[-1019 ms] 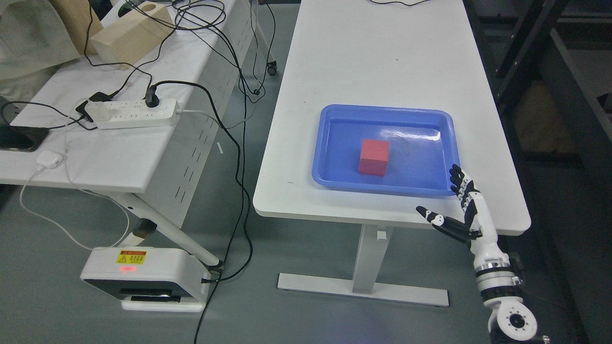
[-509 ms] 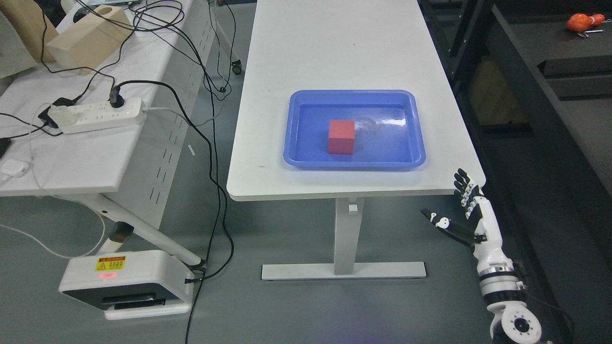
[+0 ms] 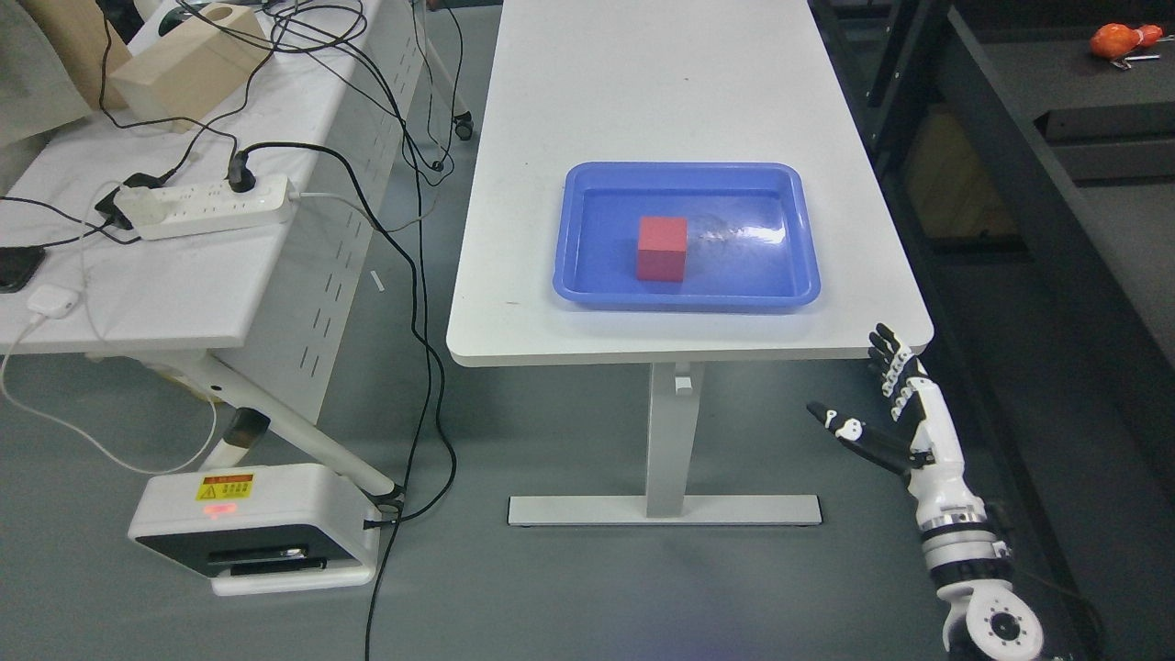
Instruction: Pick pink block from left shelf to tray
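- Scanning from the far left, I see a side table [image 3: 165, 303] with a smooth white top, serving as a parking spot for gear: a long white power strip [image 3: 207, 204] with a black plug in it, a pale wooden box [image 3: 188, 78] with a round hole on top, and glossy black cables [image 3: 404, 184] that drape off the edge and trail to the floor.
- Below it a white boxy unit [image 3: 252, 528] with a yellow warning label sits on the grey floor, fed by those cables.
- At centre stands the work table [image 3: 643, 92], a matte white slab with rounded corners on one steel leg and a flat foot.
- Near its front edge lies the tray [image 3: 574, 229], shallow blue plastic with a raised rim and shiny enough to throw a glare patch; I judge the rim is there to stop things sliding off.
- Inside the tray, left of its middle, rests the block [image 3: 662, 248], a crisp-edged cube flat on one face. It reads more red than pink to me. Nothing touches it, so I judge the placing is done.
- On the right my right hand [image 3: 886, 404] hangs off the table's front corner, above the top's level, black-and-white jointed fingers spread, thumb splayed leftward, holding nothing.
- I have no left arm in view.
- Far right, dark shelving [image 3: 1056, 138] carries a small orange thing [image 3: 1118, 39] too small to identify.
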Controlling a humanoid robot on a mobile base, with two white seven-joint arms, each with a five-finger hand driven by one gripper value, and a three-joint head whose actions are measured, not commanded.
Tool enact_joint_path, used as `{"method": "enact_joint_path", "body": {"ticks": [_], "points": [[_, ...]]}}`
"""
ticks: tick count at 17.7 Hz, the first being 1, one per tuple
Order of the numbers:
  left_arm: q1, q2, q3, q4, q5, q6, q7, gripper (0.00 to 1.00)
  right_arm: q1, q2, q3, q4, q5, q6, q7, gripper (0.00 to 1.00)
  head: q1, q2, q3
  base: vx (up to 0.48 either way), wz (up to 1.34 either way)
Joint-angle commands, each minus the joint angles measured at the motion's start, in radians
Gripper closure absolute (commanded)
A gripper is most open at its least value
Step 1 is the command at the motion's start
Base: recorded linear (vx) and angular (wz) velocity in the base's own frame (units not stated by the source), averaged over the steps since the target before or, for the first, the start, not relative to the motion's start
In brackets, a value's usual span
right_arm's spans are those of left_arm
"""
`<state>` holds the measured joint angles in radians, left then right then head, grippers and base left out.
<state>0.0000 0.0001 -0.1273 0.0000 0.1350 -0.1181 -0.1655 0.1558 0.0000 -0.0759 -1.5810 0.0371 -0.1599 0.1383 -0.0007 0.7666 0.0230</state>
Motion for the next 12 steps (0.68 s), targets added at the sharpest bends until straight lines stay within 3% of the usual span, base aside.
{"method": "enact_joint_path", "body": {"ticks": [1, 12], "points": [[0.020, 0.017, 0.000, -0.017, 0.000, 0.000, 0.000, 0.00, 0.001, -0.017, -0.004, -0.001, -0.002, -0.001, 0.009, 0.01, 0.0000, 0.000, 0.000, -0.058, 0.06], [0.020, 0.017, 0.000, -0.017, 0.000, 0.000, 0.000, 0.00, -0.001, -0.017, -0.002, -0.001, -0.002, -0.001, 0.009, 0.00, 0.0000, 0.000, 0.000, -0.047, 0.07]]}}
